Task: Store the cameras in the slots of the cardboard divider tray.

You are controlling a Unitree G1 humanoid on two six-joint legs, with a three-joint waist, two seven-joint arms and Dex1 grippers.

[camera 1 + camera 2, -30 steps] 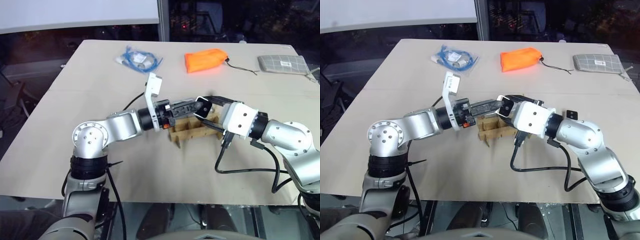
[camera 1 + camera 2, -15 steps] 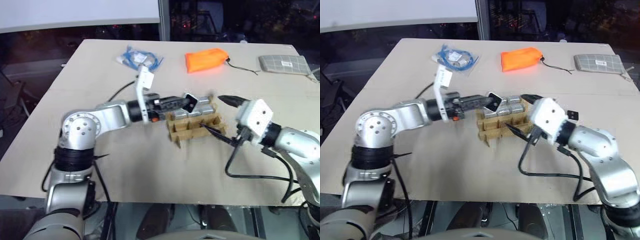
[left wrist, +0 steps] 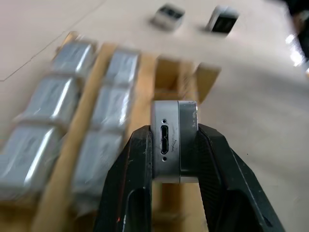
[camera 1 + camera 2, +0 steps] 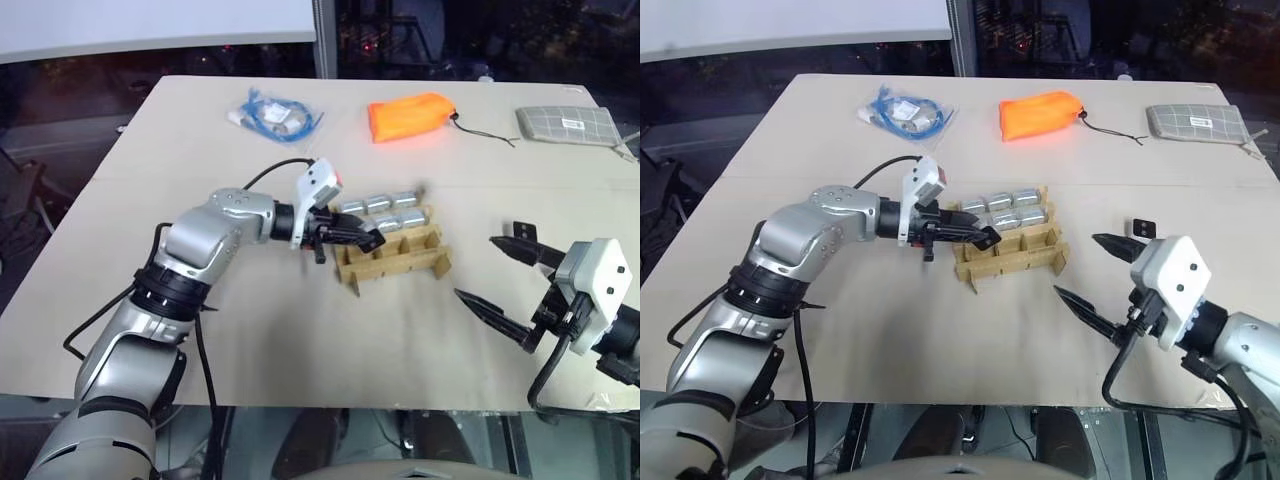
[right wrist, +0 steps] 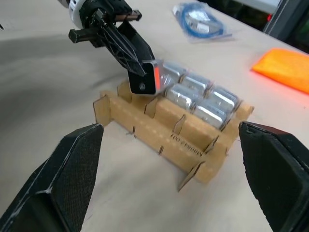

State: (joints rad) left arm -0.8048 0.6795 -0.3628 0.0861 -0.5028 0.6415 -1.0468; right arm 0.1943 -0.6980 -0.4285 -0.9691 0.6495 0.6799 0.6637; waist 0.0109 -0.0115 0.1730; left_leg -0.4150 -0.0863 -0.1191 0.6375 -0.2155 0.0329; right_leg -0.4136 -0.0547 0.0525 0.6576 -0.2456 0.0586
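Since a second ago, the right arm has pulled back from the small brown cardboard divider tray (image 4: 392,254) toward the near right of the table, and its two black fingers now stand wide apart. That right gripper (image 4: 505,282) holds nothing and sits well apart from the tray. The left arm has swung lower and its wrist has rolled over.

The left gripper (image 4: 355,239) has its fingers (image 3: 137,164) pressed tight on one small boxy silver-white camera (image 3: 174,141). It holds this camera just over the left end of the tray, above the near rows. I cannot tell if the camera touches the cardboard.

The tray sits near the middle of the light beige table (image 4: 300,330). Six more silver cameras (image 4: 385,210) fill the two far rows of slots. The nearest row of slots looks bare.

Two more small cameras (image 3: 168,14) lie loose on the table beyond the tray in the left wrist view.

Far back on the table lie a bag of blue cable (image 4: 275,113), a bright orange pouch (image 4: 412,117) and a grey checked pouch (image 4: 568,125)
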